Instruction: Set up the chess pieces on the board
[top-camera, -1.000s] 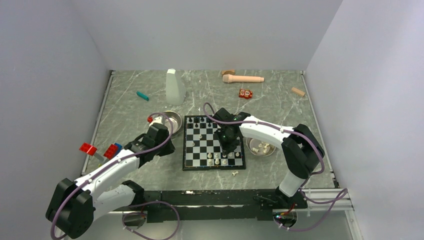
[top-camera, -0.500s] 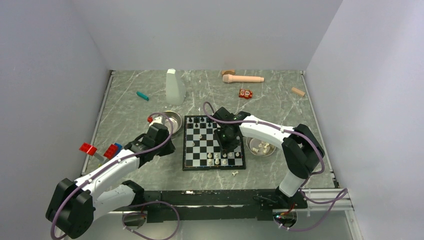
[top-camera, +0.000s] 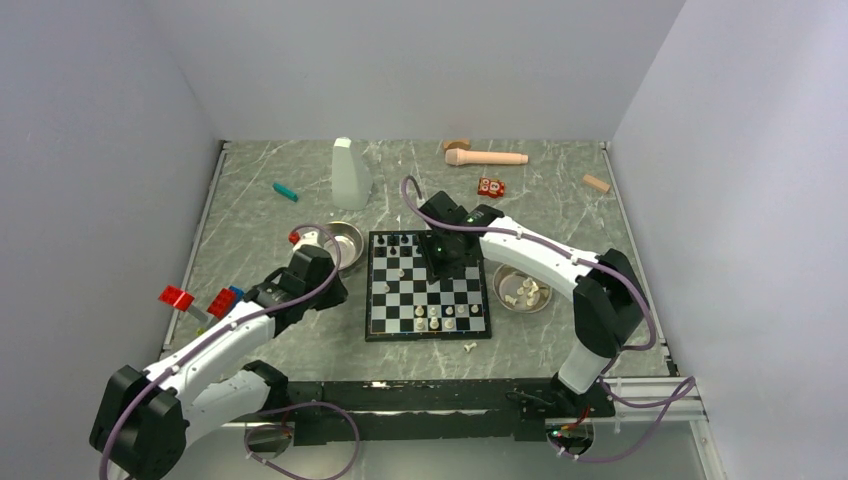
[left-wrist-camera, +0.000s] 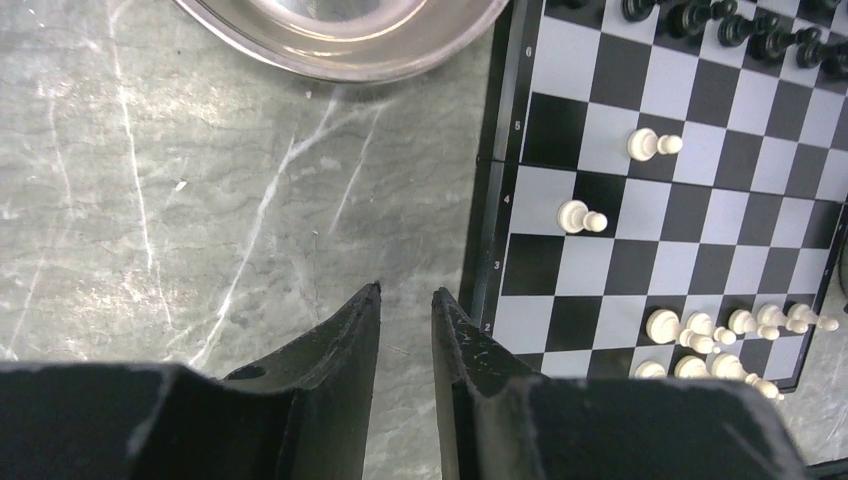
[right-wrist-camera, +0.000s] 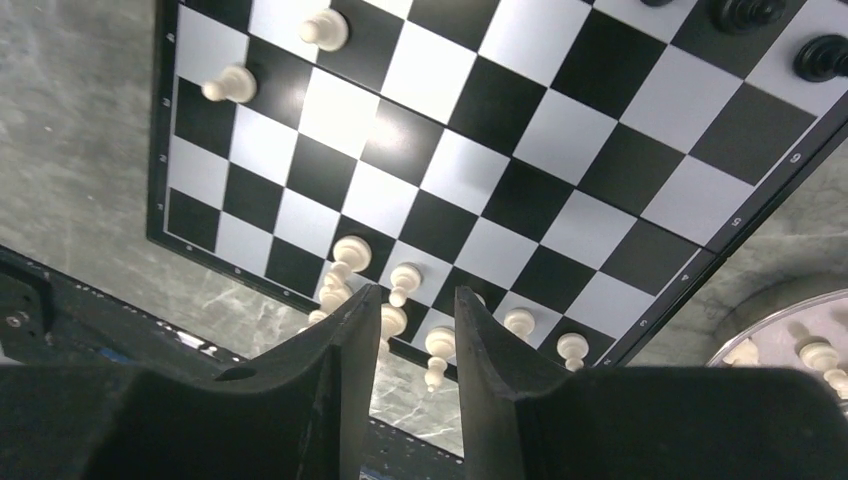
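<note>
Board (top-camera: 428, 285) from the top, flat between two steel bowls (top-camera: 352, 232), so drop straight down, pinch one white piece (top-camera: 470, 347) softly and stand it on its square; left wrist: left claw (left-wrist-camera: 406, 293) open, empty, beside the board, two lone white pieces (left-wrist-camera: 648, 145) mid-board; right wrist: right claw (right-wrist-camera: 417, 292) open, empty, over the board.

Soft, even light is falling from overhead in the top view, washing the pale walls (top-camera: 100, 120) and lighting the grey marbled desk (top-camera: 260, 215) evenly, with only faint shadows lying beside things. In the left wrist view a bright sheen is glancing off the steel bowl (left-wrist-camera: 340, 40) at 12 o'clock, while the black fingers (left-wrist-camera: 355, 335) at 6 o'clock are showing dark and slightly soft. In the right wrist view glare is whitening the board (right-wrist-camera: 330, 110) toward 11 o'clock.
</note>
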